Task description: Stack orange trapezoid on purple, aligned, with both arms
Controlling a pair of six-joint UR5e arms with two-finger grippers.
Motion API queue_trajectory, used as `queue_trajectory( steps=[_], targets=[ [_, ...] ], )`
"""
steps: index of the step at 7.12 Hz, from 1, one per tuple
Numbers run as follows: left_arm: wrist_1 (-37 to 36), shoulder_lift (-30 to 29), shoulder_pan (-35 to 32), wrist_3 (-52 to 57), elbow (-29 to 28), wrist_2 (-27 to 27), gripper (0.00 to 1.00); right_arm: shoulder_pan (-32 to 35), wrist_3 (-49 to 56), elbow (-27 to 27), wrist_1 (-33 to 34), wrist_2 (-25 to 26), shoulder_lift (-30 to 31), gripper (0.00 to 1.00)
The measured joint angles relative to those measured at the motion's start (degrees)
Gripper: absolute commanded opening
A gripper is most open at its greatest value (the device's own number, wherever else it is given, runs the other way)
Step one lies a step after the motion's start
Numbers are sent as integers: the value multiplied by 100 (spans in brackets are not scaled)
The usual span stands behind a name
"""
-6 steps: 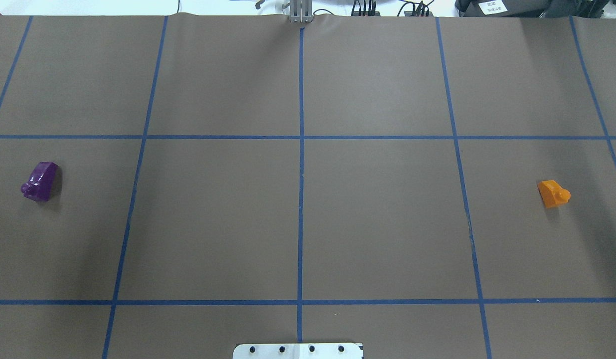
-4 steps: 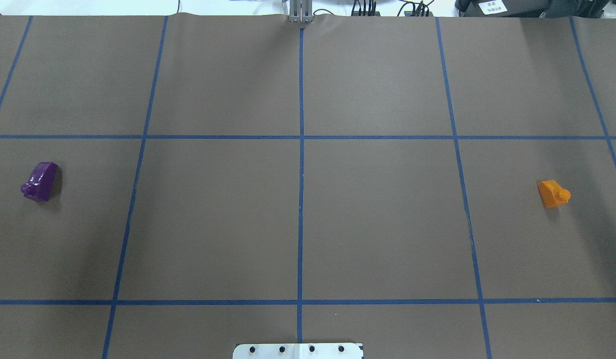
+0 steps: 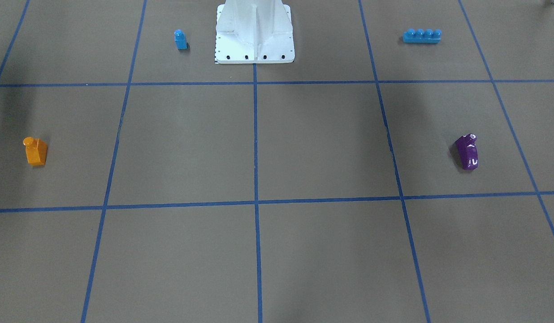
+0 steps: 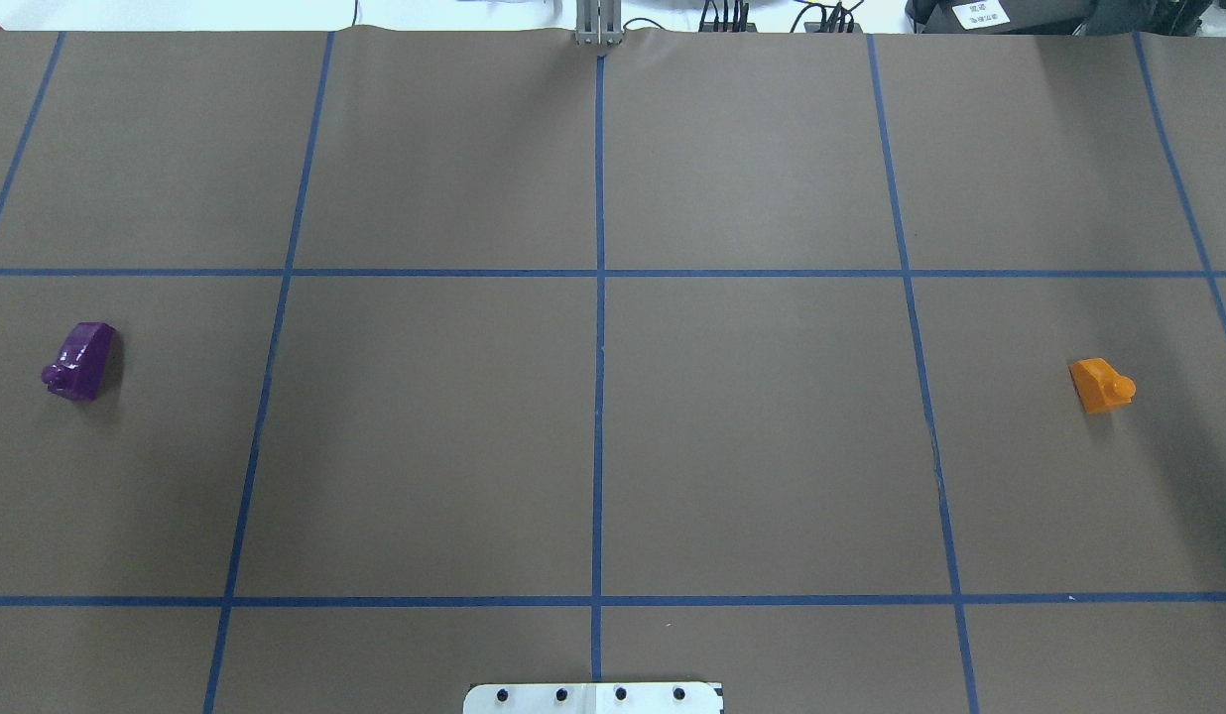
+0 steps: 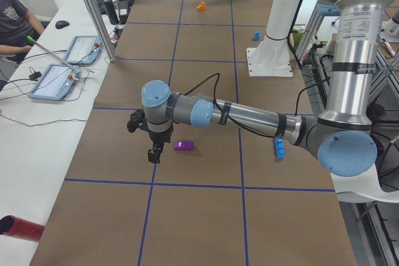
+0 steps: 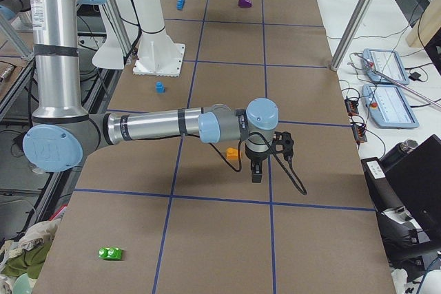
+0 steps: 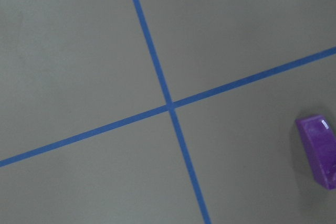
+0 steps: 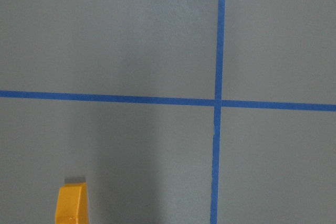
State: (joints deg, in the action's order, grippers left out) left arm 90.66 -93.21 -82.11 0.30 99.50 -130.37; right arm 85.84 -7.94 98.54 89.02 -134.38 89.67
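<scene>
Table, brown paper with a blue tape grid. No stacking done; judged to be the approach stage.

Left arm was stretched high over the table, left gripper pointing down, near the purple and apart from it. Right arm mirrored this, right gripper pointing down near the orange trapezoid. Both grippers showed only in the side views, so I could not tell how far either was open. Neither appeared to hold anything, as both blocks lay on the paper.

White base plate sat at the robot's edge, centre.

Placement reasoning: one block lay in each arm's half, well apart, purple at the robot's left end and orange at its right. Each arm likely takes its own block and brings it to the middle.

Purple: long axis ran roughly toward and away from the robot, slightly skewed. Its stud showed on the outboard side in the overhead view. Upright or tipped, could not settle.

Orange: shorter, similar skew, stud also showing outboard.

Long blue brick and small blue block lay near the base.
</scene>
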Motion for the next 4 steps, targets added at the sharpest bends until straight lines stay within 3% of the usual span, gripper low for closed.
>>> queue_trajectory(
  steps=[2, 4],
  targets=[
    [730, 129, 541, -1449, 27, -44, 100, -3, -62, 17, -49, -8, -79, 100],
    [1946, 371, 1237, -3032, -111, 53, 100, -9, -91, -4, -133, -17, -84, 100]
  ],
)
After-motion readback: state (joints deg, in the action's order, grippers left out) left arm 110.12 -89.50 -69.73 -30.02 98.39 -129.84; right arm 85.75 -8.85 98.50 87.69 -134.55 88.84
